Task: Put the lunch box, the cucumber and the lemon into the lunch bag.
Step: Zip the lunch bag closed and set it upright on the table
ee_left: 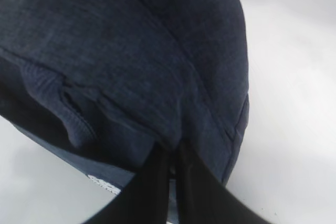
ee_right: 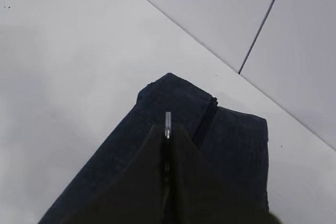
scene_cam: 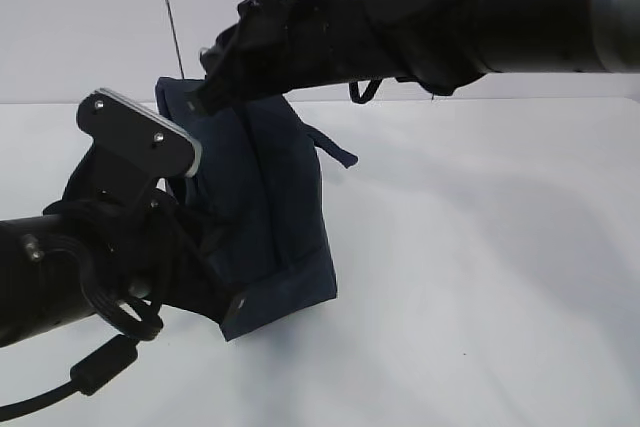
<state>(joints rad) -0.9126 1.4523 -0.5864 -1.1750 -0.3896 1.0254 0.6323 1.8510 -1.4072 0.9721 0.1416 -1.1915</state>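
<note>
I am seeing the lunch bag [scene_cam: 270, 217] standing on the white desk [scene_cam: 480, 277], tilted, between my two arms. My left end effector [ee_left: 170, 163] is pinching a fold of its navy fabric, jaws pressed together. My right end effector [ee_right: 167, 129] is clamping a small metal piece [ee_right: 167, 123] at the bag's top edge, beside the zipper line. Lunch box, cucumber and lemon are not showing.
</note>
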